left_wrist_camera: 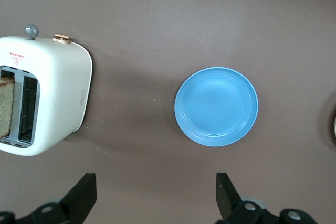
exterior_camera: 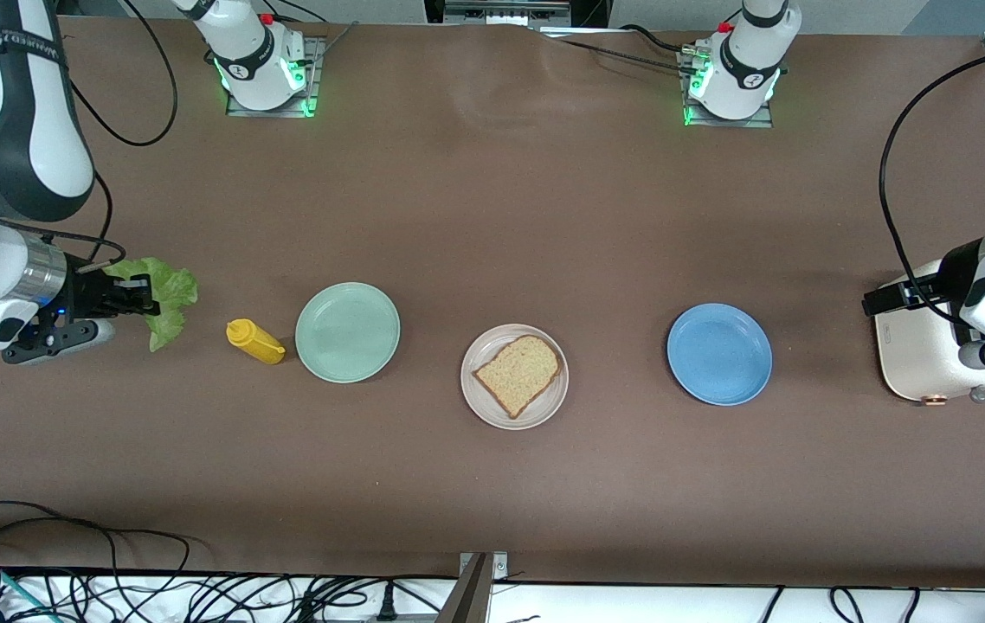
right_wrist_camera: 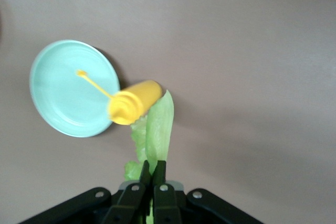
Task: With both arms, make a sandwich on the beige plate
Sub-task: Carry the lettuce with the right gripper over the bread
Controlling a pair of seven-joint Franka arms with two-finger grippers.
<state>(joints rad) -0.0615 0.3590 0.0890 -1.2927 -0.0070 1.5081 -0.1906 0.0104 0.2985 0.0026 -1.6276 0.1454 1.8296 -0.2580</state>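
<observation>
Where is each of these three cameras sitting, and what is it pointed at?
Front view: high across the table, facing both arms' bases; shows beige plate with a bread slice.
Left wrist view: on the left arm, looking down at toaster and blue plate; open left gripper shows.
Right wrist view: on the right arm; right gripper shut on lettuce.
Front and left wrist views share the blue plate.

Right gripper [right_wrist_camera: 152, 174] clamped, raised; left gripper [left_wrist_camera: 155, 195] wide, waiting

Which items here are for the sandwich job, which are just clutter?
Job: beige plate, bread slice on it, lettuce leaf in right gripper, second slice in toaster, left gripper open.
Clutter: yellow squeeze bottle, mint-green plate, blue plate.
</observation>
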